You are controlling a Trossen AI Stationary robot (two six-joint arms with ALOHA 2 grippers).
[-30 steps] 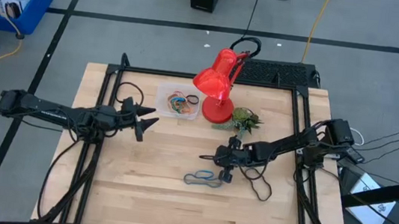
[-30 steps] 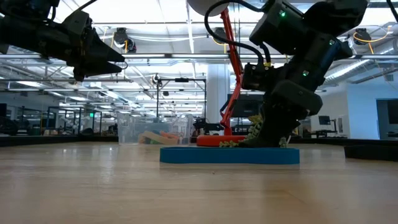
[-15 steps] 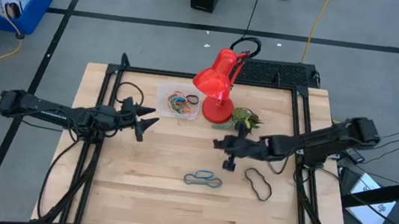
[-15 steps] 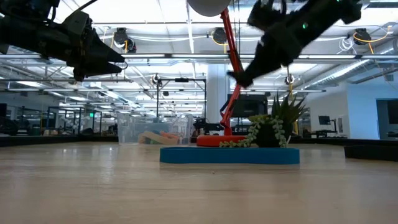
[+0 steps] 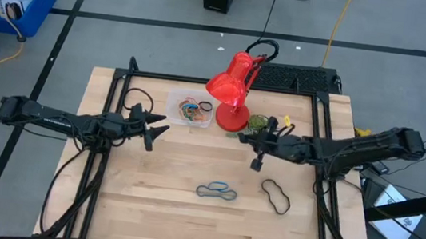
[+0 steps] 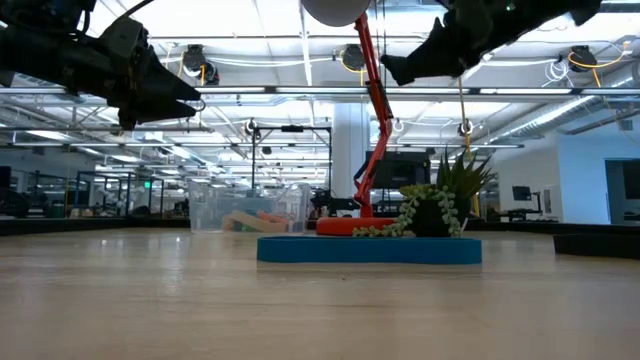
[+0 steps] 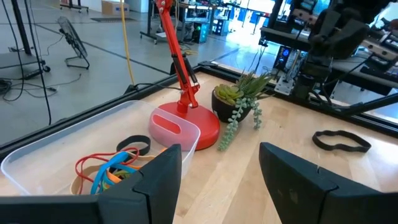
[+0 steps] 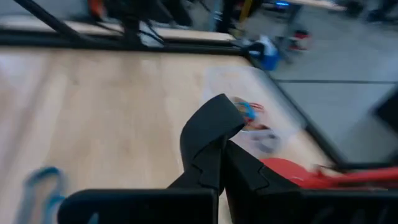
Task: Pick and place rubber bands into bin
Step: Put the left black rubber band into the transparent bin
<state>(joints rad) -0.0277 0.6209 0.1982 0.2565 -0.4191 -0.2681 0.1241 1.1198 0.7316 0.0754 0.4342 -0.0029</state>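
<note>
Two rubber bands are lying loose on the wooden surface (image 5: 146, 208): a blue-grey band (image 5: 216, 190) toward the near edge, about midway along it, and a black band (image 5: 275, 196) just to its right, nearer the right edge. Neither one has shifted over the last second. More rubber bands (image 5: 191, 111), orange, red, blue and black among them, are sitting in the clear bin (image 5: 177, 97) by the far edge, left of the red lamp (image 5: 231, 89), whose base is nearly touching the bin's wall. A small potted plant (image 5: 258, 124) is standing just right of the lamp base.

The right tool (image 5: 242, 136) is hanging above the surface beside the plant and the lamp base, its fingers (image 8: 217, 146) clenched tight together. I am seeing another black rubber band caught between them. A second ago it was down low near the blue-grey band with its arm over the black one; since then it has been rising and swinging back toward the far edge, and the black band is now lying uncovered.

The left tool (image 5: 155, 128) is waiting in the air near the left edge, level with the bin, its fingers (image 7: 155, 180) partly open, unchanged from before.

I am finding no readable writing or brand marks on any of these things.
</note>
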